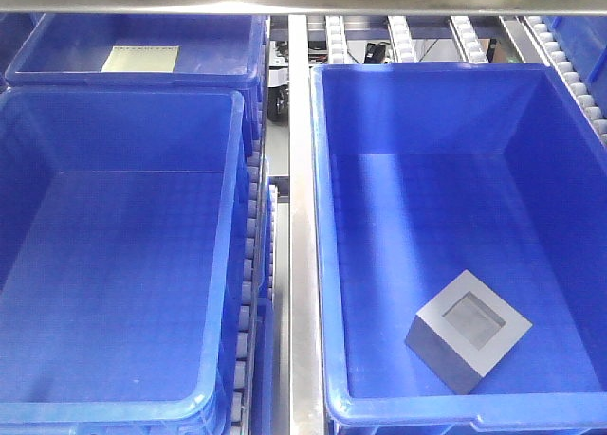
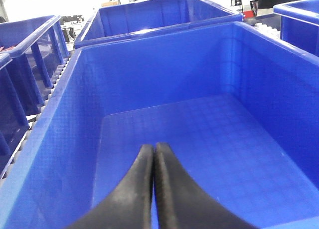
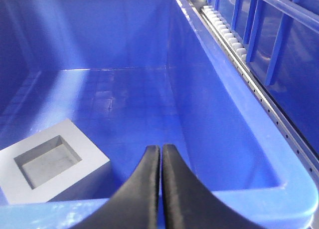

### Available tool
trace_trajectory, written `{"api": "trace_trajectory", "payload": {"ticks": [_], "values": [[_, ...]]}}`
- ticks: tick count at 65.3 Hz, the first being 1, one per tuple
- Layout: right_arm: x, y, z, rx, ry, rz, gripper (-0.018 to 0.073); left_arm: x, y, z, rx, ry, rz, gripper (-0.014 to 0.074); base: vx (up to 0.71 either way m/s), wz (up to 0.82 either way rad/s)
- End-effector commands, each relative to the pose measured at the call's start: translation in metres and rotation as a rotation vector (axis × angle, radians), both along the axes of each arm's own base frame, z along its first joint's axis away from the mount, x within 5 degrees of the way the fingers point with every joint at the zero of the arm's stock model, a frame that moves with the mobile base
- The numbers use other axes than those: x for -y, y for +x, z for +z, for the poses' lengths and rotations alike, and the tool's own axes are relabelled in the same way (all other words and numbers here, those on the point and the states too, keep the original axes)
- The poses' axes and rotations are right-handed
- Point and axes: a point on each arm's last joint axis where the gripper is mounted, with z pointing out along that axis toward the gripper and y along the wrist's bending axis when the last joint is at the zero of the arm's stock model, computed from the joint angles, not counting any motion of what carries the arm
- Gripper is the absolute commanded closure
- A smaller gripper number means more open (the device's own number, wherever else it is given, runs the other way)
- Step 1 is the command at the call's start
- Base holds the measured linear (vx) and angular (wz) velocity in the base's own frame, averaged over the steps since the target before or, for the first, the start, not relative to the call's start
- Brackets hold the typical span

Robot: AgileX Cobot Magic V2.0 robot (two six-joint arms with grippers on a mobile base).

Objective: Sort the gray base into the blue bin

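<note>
The gray base (image 1: pixel 469 332) lies on the floor of the right blue bin (image 1: pixel 319 217), near its front, recess face up. It also shows in the right wrist view (image 3: pixel 52 161), low at the left. My right gripper (image 3: pixel 161 148) is shut and empty, above the bin's near rim (image 3: pixel 249 206), to the right of the base and apart from it. My left gripper (image 2: pixel 154 146) is shut and empty, over the near end of the left blue bin (image 2: pixel 75 89), which holds nothing. Neither gripper shows in the front view.
A third blue bin (image 1: pixel 248 61) stands behind the left one, with a pale flat sheet (image 1: pixel 140 59) inside. A metal rail (image 1: pixel 300 217) runs between the two front bins. Roller tracks (image 1: pixel 579 84) lie at the far right. More blue crates (image 3: pixel 279 39) flank the right bin.
</note>
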Motion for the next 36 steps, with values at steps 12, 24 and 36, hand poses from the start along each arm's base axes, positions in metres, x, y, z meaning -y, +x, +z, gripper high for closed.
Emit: {"api": "trace_trajectory", "payload": {"ticks": [12,24,36], "values": [[0.0002,0.0007,0.0060,0.071,-0.026,0.001,0.0564,0.0003,-0.0020,0.0138,0.099,-0.021,-0.004,0.0594,0.00,0.00],[0.0002,0.0007,0.0060,0.071,-0.026,0.001,0.0564,0.0003,-0.0020,0.0138,0.099,-0.021,-0.004,0.0594,0.00,0.00],[0.0002,0.0007,0.0060,0.071,-0.026,0.001,0.0564,0.0003,-0.0020,0.0138,0.099,-0.021,-0.004,0.0594,0.00,0.00]]}}
